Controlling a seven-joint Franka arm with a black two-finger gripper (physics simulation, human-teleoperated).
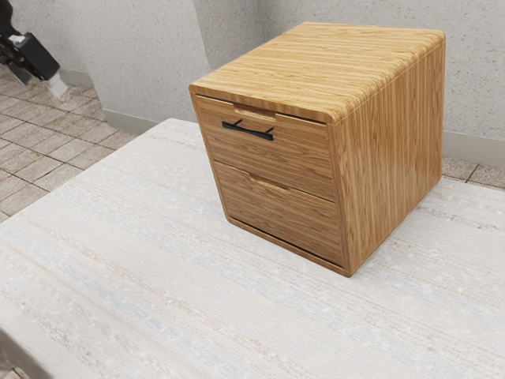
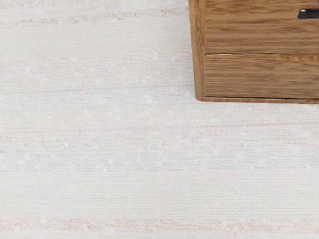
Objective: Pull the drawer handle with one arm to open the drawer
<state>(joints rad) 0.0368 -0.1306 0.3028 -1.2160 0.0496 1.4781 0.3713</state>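
- Exterior view: the black two-finger tool (image 1: 52,81) should be brought square to the slim black bar handle (image 1: 248,130), closed across it, and drawn straight outward.
- The handle sits on the upper drawer (image 1: 272,154) of the striped bamboo cabinet (image 1: 387,158) on the pale woven bench (image 1: 158,276), well apart from the tool; the tool's spread cannot be told.
- Wrist view: the cabinet's corner (image 2: 249,50) and one handle end (image 2: 309,14) are seen ahead, across bare bench (image 2: 99,149).

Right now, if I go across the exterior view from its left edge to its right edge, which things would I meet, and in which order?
black two-finger gripper → slim black bar drawer handle → plain side wall of the striped light-wood cabinet
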